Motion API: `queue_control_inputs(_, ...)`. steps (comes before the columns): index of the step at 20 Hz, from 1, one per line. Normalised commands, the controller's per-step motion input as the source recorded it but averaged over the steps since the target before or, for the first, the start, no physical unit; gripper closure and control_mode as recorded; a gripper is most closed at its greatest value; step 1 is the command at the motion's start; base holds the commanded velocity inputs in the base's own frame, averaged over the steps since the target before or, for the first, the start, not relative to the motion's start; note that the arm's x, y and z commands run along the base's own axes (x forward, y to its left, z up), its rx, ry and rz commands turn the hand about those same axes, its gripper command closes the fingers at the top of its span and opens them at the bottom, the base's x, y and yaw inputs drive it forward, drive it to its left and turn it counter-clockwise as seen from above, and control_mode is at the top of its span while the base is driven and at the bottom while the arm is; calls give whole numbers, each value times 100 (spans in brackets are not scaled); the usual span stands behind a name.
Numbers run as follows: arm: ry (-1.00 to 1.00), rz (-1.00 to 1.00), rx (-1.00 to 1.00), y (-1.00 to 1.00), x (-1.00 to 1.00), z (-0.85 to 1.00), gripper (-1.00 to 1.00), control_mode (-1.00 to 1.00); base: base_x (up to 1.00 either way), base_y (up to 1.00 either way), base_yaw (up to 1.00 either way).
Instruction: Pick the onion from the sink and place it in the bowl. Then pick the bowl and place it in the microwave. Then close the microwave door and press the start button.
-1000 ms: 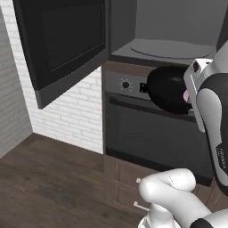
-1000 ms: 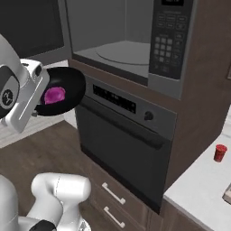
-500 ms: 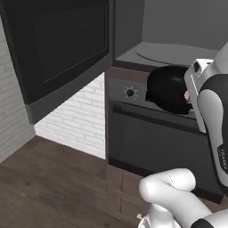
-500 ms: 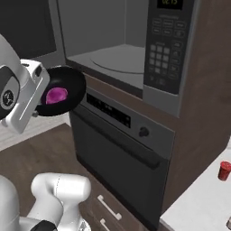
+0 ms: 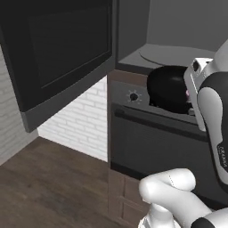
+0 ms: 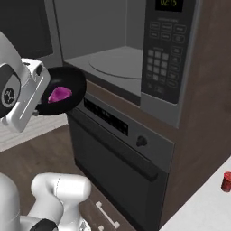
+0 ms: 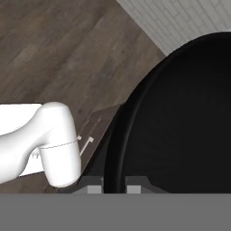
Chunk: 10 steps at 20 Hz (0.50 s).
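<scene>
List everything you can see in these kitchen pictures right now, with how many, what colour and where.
bowl: one, glossy black, held up in front of the open microwave, above the oven.
onion: one, magenta-pink, lying inside the bowl.
microwave: one, black front, grey interior with a round turntable, built in above the oven.
microwave door: one, black with a grey edge, swung open to the left.
keypad panel: one, dark, right of the microwave opening.
oven: one, dark, with a knob, below the microwave.
red can: one, on the pale counter at far right.
brick wall: white, behind the door.
floor: dark wood.
hand: one, shut on the bowl rim.
</scene>
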Motion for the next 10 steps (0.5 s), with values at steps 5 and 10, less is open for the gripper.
queue_control_inputs(5, 0, 0, 0, 0, 0, 0, 100, 100, -23, 11, 15)
queue_control_inputs(10, 0, 0, 0, 0, 0, 0, 100, 100, -6, 2, 26)
